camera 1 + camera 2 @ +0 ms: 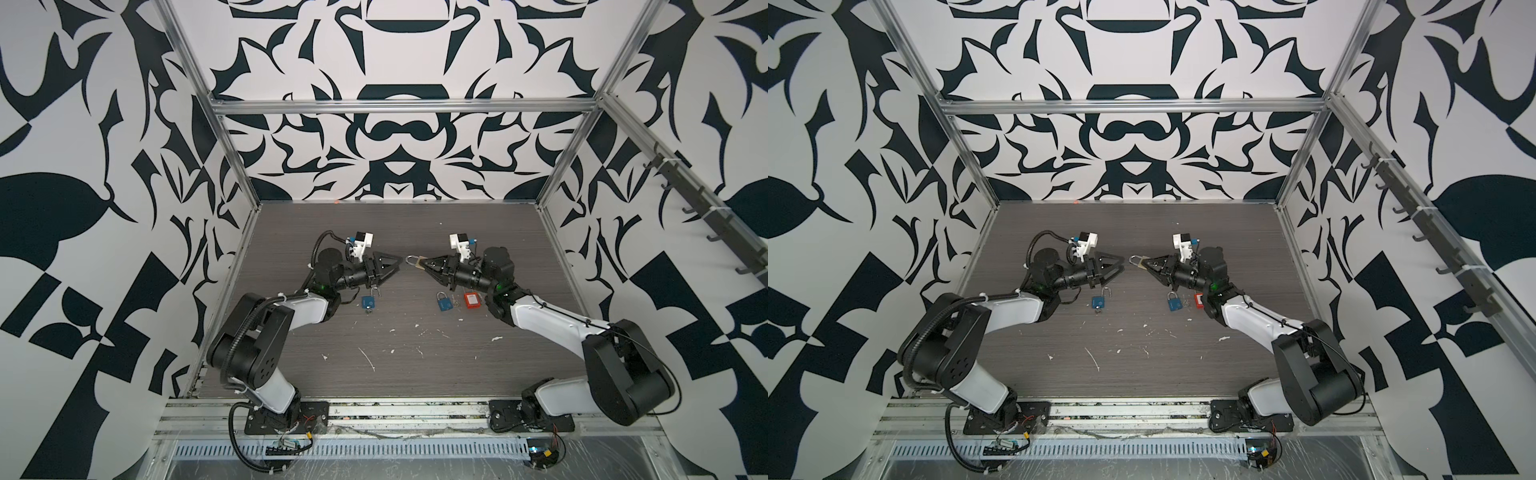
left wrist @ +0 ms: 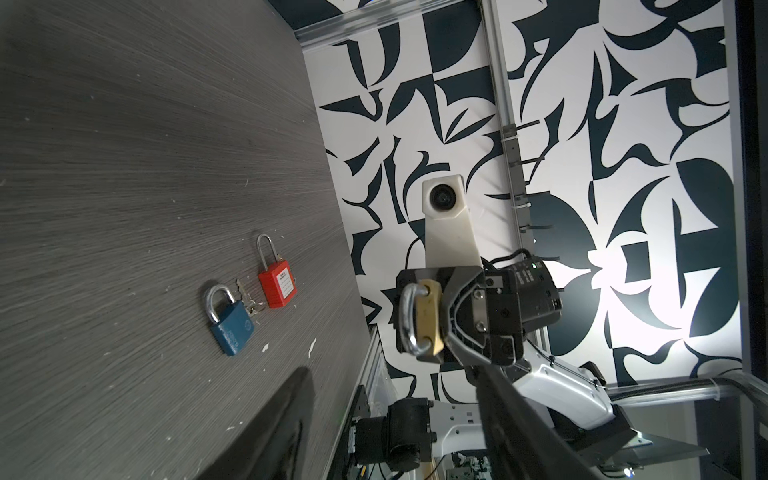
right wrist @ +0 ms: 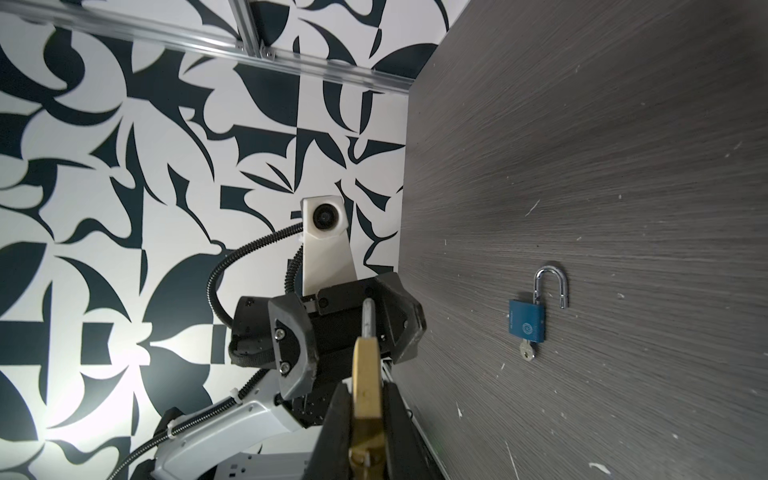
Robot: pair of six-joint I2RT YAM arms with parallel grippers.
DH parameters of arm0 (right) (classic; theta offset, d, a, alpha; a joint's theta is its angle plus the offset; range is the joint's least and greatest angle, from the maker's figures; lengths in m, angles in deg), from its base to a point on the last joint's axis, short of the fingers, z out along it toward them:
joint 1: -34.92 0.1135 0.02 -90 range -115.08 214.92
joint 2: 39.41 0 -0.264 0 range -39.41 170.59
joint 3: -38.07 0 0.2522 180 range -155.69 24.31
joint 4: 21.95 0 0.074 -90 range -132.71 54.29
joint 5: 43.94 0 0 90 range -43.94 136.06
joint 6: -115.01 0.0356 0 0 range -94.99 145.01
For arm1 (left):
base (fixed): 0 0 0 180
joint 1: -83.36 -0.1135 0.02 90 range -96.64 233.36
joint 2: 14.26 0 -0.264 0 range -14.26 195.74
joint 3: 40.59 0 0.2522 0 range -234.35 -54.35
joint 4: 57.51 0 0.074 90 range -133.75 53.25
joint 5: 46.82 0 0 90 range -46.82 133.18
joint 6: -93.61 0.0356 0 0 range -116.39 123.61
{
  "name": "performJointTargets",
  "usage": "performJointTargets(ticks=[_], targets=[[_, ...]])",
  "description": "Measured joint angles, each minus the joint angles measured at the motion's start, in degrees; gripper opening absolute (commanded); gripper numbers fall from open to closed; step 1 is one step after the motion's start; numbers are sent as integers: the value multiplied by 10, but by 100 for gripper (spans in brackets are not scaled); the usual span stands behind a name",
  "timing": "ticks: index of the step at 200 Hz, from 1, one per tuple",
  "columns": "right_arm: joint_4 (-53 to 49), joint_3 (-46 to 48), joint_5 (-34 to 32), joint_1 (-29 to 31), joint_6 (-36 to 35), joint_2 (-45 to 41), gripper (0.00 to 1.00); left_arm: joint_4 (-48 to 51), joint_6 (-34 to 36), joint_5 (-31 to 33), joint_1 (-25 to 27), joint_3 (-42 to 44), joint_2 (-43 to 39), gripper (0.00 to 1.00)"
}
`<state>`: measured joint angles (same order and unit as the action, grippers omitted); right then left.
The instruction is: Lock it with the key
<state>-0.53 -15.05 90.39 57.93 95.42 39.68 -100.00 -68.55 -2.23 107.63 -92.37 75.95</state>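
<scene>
My right gripper (image 1: 424, 265) is clenched on the flat body of the brass padlock (image 1: 417, 263), up and to the right of the blue padlock (image 1: 368, 302), its rounded steel shackle pointing at my left gripper (image 1: 394, 266), which is released and empty. The blue padlock lies on the grey wood-grain bench (image 1: 395, 353) near my left gripper, chrome shackle swung open, a small silver key (image 3: 527, 351) in its base

Nothing here reads clearly: the print on the white label (image 2: 285, 284) of the red padlock (image 2: 272, 293) is too small, and the stamp on the blue padlock (image 2: 231, 329) beside it is blurred.
</scene>
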Motion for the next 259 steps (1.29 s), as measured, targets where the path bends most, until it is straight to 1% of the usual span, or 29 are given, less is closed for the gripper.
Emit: performJointTargets(ticks=[18, 42, 62, 71, 83, 113, 139, 151, 169, 190, 205, 259], targets=[[-57, -7, 39, -7, -69, -20, 0, 58, 36, 0, -7, 5, -55, 67], [-138, -8, 84, -10, -182, -50, 0, 155, 105, 3, -10, 5, -138, 66], [-212, -18, 138, -16, -275, -58, 0, 235, 161, 4, -10, 5, -202, 66], [-225, -19, 158, -18, -303, -58, 0, 263, 182, 1, -10, 5, -223, 66], [-226, -17, 182, -21, -319, -58, 0, 290, 204, -7, -10, 5, -243, 66], [-168, -5, 221, -23, -317, -59, 0, 319, 232, -22, -9, 12, -256, 63], [-117, 4, 238, -23, -299, -66, 0, 317, 236, -24, -4, 28, -254, 56], [-82, 5, 244, -23, -278, -65, 0, 311, 238, -24, 3, 29, -249, 51], [-24, 10, 252, -23, -240, -61, 0, 299, 239, -24, 25, 29, -242, 49], [17, 10, 258, -23, -211, -52, 0, 287, 243, -23, 47, 29, -237, 40], [34, 11, 260, -23, -197, -45, 0, 275, 242, -23, 57, 29, -230, 39], [54, 11, 264, -23, -178, -41, 0, 250, 235, -21, 57, 29, -207, 36]])
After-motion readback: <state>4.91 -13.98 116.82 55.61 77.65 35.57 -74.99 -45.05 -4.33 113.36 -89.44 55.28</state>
